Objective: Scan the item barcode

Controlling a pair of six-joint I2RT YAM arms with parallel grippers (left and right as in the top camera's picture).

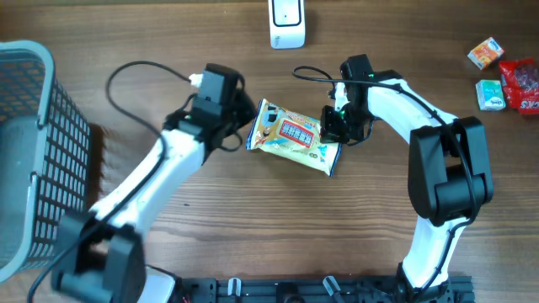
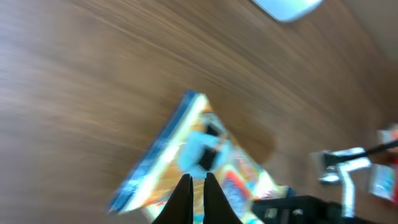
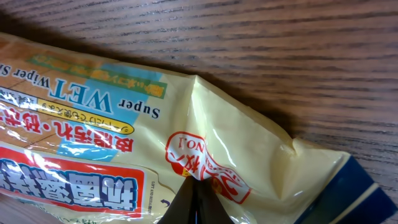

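open tabletop point(image 1: 278, 227) before wipes pack point(image 1: 290, 135), basket point(image 1: 72, 135) at far left

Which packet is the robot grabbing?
The big yellow wet-wipes pack in the middle: the right gripper pinches its right end. The orange packet, green packet and red packet sit untouched, far right.

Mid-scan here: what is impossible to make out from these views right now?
- Barcode on the wet wipes pack: in no view; overhead shows only the printed front, underside hidden.
- Left wrist: motion blur; the print on the pack is unclear.
- Right wrist: pack cut off by frame edges; the right end effector covers its pinch point.
- Scanner: overhead, cut off by the top edge.
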